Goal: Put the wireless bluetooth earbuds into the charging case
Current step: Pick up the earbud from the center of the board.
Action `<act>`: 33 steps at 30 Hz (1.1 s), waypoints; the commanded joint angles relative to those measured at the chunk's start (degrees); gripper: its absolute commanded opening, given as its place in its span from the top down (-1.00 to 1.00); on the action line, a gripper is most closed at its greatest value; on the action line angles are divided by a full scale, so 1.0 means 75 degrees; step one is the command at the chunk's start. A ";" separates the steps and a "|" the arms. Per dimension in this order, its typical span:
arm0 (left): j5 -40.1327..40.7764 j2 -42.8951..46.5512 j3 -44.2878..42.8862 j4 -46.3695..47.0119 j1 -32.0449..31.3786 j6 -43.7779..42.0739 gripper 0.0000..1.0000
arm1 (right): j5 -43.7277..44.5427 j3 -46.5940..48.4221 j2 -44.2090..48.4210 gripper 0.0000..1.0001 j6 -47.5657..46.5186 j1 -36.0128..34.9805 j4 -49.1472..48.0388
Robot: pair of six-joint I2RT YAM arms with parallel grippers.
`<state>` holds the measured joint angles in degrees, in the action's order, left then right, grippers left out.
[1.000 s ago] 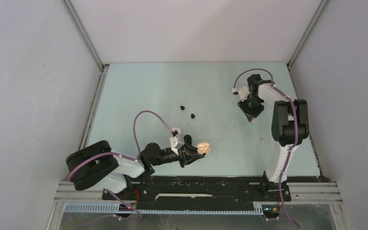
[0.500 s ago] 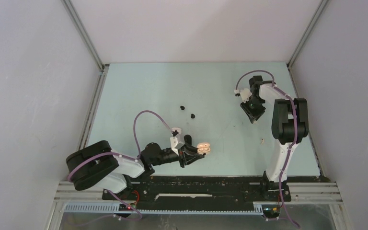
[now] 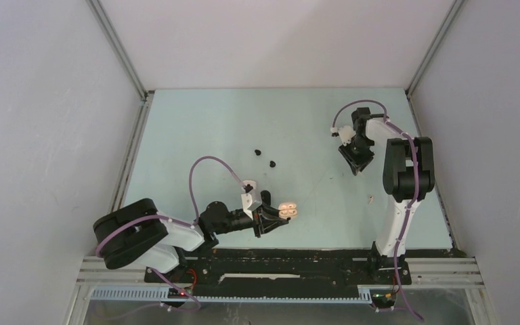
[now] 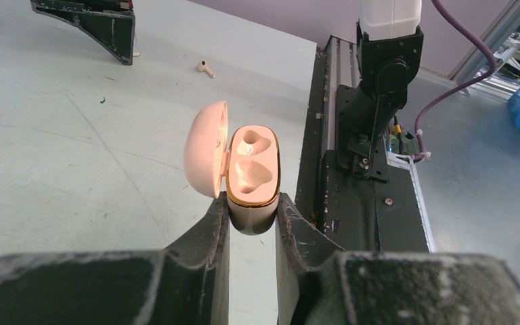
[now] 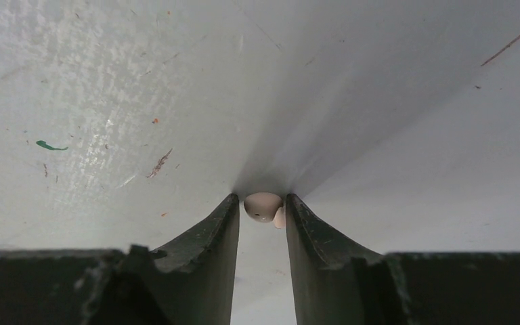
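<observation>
Lane from your right gripper, open around a cream earbud, to the open charging case: bare table, passable. Obstacles: first black earbud and second black earbud, left of lane; loose cream earbud, beside the right arm; left gripper clamping the case's base.

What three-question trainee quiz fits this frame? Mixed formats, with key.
1. True or false: the charging case held by the left gripper has its lid shut.
2. What is pinched in the right gripper? A) a black bud B) a cream earbud C) nothing
3. How many black earbuds lie on the table?
Key: 1 false; the lid is open and both sockets are empty. 2 C. 3 two.
</observation>
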<state>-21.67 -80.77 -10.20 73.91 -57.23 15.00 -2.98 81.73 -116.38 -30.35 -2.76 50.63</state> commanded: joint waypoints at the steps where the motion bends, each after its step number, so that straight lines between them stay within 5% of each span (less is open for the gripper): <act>1: -0.0154 0.0060 -0.0254 0.0153 0.0026 -0.0008 0.99 | -0.0130 0.0264 -0.0138 0.28 0.0099 0.0017 0.0004; 8: -0.0186 0.0057 -0.0270 0.0088 0.0025 0.0006 0.99 | -0.0155 0.0305 -0.0220 0.29 0.0076 0.0017 0.0005; 17: -0.0179 0.0050 -0.0288 0.0070 0.0024 0.0003 0.99 | -0.0574 0.0094 0.0159 0.69 0.0187 0.0029 0.0104; 25: -0.0146 -0.0103 -0.0360 0.0054 0.0014 -0.0002 0.99 | -0.2334 -0.0921 0.2484 1.00 0.0542 -0.0383 0.0200; 33: 0.0924 -0.0068 -0.0167 0.0876 0.0008 0.0283 1.00 | -0.3897 -0.2227 0.5456 1.00 0.1575 -0.1305 -0.1413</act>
<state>-20.21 -81.45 -10.90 73.36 -57.23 15.11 -24.56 68.60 -83.33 -24.01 -10.13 47.86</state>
